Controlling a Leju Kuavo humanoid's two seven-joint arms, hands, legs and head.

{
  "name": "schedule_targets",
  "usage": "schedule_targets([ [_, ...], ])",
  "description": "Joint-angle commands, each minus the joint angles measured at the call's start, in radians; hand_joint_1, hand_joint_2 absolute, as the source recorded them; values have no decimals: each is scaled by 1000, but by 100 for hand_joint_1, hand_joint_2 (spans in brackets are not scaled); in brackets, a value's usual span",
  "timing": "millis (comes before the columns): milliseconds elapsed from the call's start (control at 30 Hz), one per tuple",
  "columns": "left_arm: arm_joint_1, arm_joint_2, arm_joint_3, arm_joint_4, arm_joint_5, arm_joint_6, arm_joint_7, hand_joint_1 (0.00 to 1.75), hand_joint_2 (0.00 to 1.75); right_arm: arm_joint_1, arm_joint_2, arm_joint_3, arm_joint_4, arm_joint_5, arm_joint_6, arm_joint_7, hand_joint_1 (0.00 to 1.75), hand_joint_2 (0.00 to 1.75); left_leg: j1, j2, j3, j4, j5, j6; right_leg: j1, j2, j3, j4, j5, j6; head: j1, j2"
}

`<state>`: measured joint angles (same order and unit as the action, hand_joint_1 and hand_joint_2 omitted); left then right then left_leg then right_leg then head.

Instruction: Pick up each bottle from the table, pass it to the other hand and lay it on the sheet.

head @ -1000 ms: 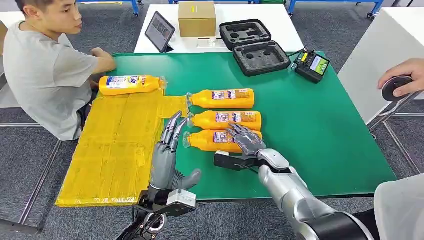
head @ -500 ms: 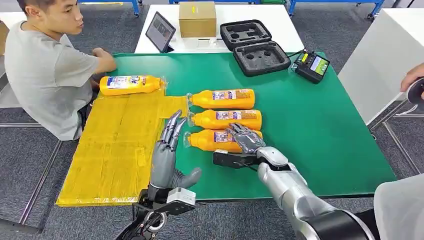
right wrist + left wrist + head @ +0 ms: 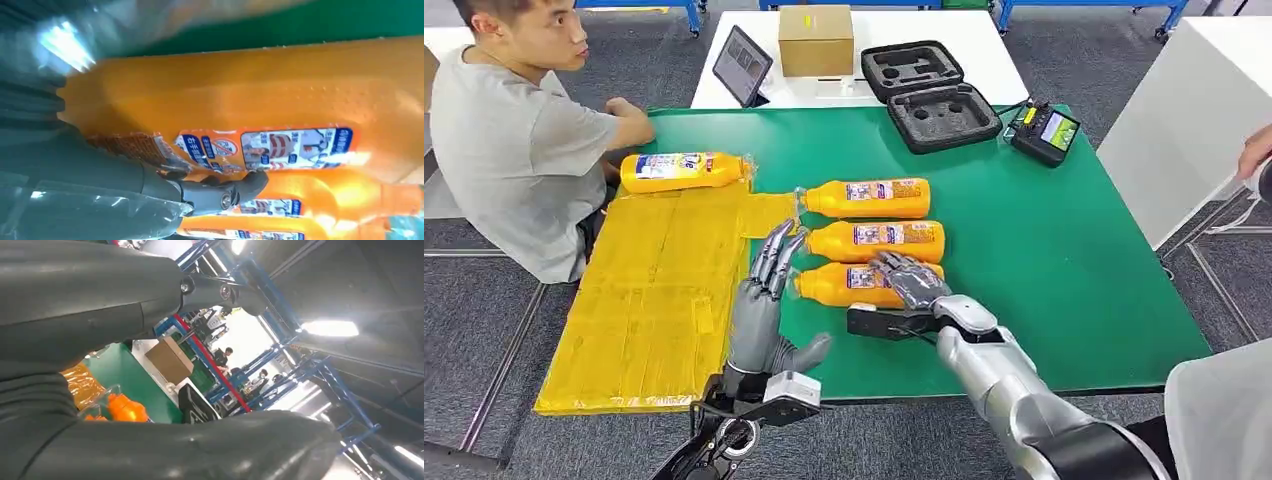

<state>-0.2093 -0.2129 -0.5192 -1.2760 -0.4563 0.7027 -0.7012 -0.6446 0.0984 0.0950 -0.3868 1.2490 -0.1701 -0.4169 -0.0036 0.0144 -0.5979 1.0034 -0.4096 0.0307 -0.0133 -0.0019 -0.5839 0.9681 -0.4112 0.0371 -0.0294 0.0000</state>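
Observation:
Three orange bottles lie side by side on the green table (image 3: 1044, 260): the far one (image 3: 867, 197), the middle one (image 3: 876, 240) and the nearest one (image 3: 839, 285). A fourth bottle (image 3: 682, 170) lies at the far end of the yellow sheet (image 3: 654, 290). My right hand (image 3: 911, 285) rests over the nearest bottle (image 3: 250, 95); its fingers (image 3: 210, 192) drape across the top and the thumb stays apart on the near side. The bottle still lies flat. My left hand (image 3: 764, 300) stands upright by the bottle caps with fingers spread, holding nothing.
A person (image 3: 514, 130) sits at the table's left, one hand near the sheet's far end. A black foam case (image 3: 929, 95), a controller (image 3: 1046, 130), a tablet (image 3: 744, 62) and a cardboard box (image 3: 816, 38) stand at the back. Another person's hand (image 3: 1256, 150) shows at the right edge.
My right hand has slid a little left along the nearest bottle. The person's hand at the right edge has drawn back. My left hand has hardly moved.

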Motion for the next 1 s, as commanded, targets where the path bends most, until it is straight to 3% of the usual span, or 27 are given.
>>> schedule_targets([
  [33,-29,1,-6,66,-2,-5,3,0,0,119,11,8,0,-53,38,-71,0,175,2,-5,1,-2,1,-2,2,-4,3,-3,0,-2,0,0],
  [467,-15,2,-7,53,-9,-5,3,0,0,141,1,12,-28,-86,49,-88,0,175,3,-5,1,-3,0,-4,3,-3,3,-4,0,-2,0,0],
  [733,-10,2,1,51,-4,-5,3,0,0,121,-15,67,-24,-29,15,8,0,175,3,-3,2,-1,-1,-3,2,-1,3,-2,-1,-1,0,0],
  [1000,-21,-2,-3,62,1,-5,3,0,0,71,-47,80,43,-5,55,116,0,175,2,-5,2,-1,-1,-3,1,-2,3,-2,-1,-1,0,0],
])
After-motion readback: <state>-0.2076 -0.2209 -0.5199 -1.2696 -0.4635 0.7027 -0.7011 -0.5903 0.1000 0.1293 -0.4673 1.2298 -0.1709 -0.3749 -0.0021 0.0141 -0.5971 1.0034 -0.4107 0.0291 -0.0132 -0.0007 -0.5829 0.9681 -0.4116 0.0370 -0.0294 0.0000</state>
